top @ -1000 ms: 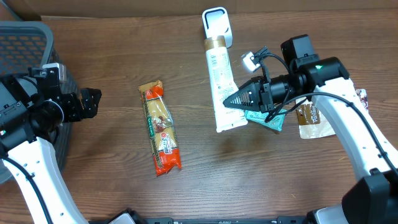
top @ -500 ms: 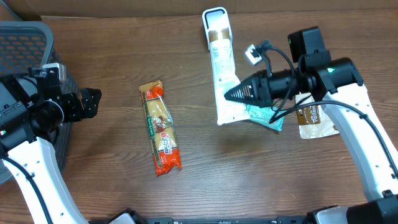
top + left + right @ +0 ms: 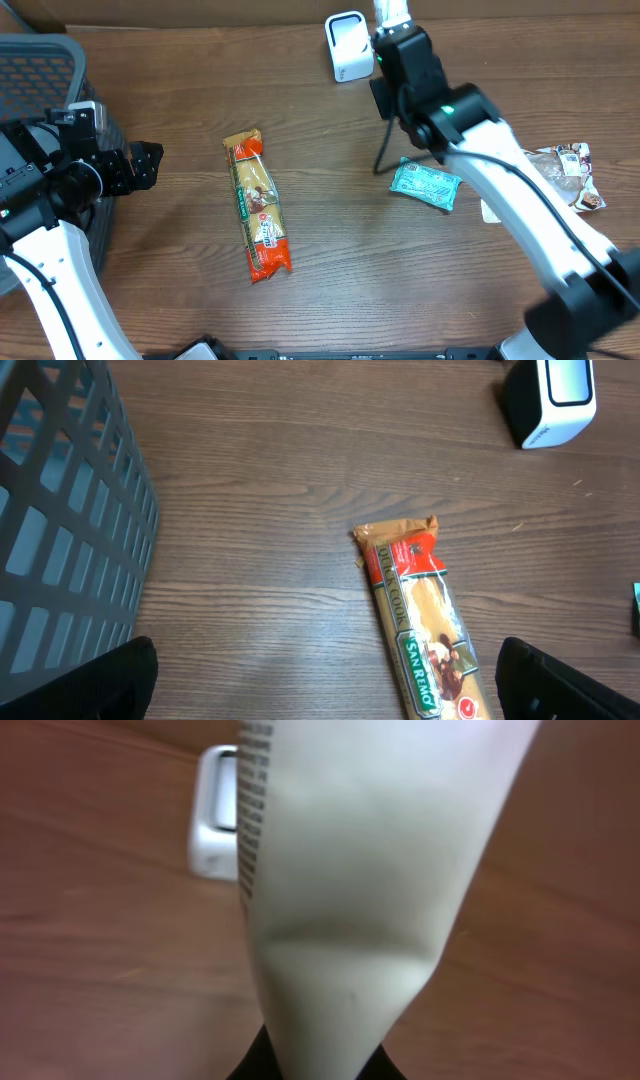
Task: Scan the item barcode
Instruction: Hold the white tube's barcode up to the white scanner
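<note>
The right fingers [image 3: 250, 1070] are clenched on the lower end of a white tube [image 3: 350, 870], which fills the right wrist view; it hangs in the air with a strip of fine print along one side. Behind it stands the white scanner [image 3: 215, 815], near the far edge of the counter [image 3: 180, 90]. From overhead the tube's upper end shows just right of the scanner, with a small gap between them. The left fingers [image 3: 110, 685] are spread wide and hold nothing, beside the grey basket [image 3: 40, 60] at the counter's left edge. A long orange pasta pack [image 3: 258, 205] lies mid-counter, a teal packet [image 3: 425, 184] lies nearer the right edge, and brown packets [image 3: 560, 170] sit beside that edge.
</note>
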Tool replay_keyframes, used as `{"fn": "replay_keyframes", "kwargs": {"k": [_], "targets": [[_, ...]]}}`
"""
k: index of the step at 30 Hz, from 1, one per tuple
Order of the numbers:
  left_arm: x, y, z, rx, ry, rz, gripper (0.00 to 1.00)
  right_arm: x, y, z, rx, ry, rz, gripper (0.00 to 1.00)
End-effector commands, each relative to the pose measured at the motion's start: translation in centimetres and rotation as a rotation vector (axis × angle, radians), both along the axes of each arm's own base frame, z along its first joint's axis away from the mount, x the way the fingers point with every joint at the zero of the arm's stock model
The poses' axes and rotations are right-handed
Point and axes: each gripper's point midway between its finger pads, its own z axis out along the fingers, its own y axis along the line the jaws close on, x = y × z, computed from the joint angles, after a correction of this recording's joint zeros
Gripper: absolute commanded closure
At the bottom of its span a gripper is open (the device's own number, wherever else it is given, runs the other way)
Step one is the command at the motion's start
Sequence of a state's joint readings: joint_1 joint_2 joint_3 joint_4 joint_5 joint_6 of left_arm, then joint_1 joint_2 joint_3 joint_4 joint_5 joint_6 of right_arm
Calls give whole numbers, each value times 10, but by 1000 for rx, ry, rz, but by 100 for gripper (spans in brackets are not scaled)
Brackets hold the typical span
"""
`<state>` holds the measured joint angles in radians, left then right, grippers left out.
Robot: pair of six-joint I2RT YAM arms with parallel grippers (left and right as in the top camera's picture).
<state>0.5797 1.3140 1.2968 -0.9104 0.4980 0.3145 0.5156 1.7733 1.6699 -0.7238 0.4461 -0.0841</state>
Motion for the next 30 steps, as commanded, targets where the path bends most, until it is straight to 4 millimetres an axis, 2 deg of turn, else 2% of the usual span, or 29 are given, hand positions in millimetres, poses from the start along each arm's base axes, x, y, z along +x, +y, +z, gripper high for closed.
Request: {"fn": "replay_keyframes", "kwargs": {"k": [1, 4, 8, 11, 13, 16, 20, 27, 30], "targets": [[1, -1, 1, 0, -8, -18, 0, 39, -27, 16, -271, -138, -54, 97], [1, -1, 1, 0, -8, -18, 1, 62, -23, 12, -381, -182, -4, 97], [1, -1, 1, 0, -8, -18, 0, 85, -22, 18, -505, -269, -16, 97], [1, -1, 1, 0, -8, -18, 0, 100, -12, 23, -537, -337, 14, 97], [1, -1, 1, 0, -8, -18, 0, 107, -1, 18, -548, -358, 70, 97], [1, -1, 1, 0, -8, -18, 0, 119, 12, 3, -570, -371, 145, 96], [1, -1, 1, 0, -8, -18, 1, 133, 20, -28, -642, -349, 242, 96], [1, -1, 1, 0, -8, -18, 0, 152, 13, -82, -704, -312, 244, 96], [1, -1, 1, 0, -8, -18, 0, 156, 8, -94, -712, -310, 219, 96]]}}
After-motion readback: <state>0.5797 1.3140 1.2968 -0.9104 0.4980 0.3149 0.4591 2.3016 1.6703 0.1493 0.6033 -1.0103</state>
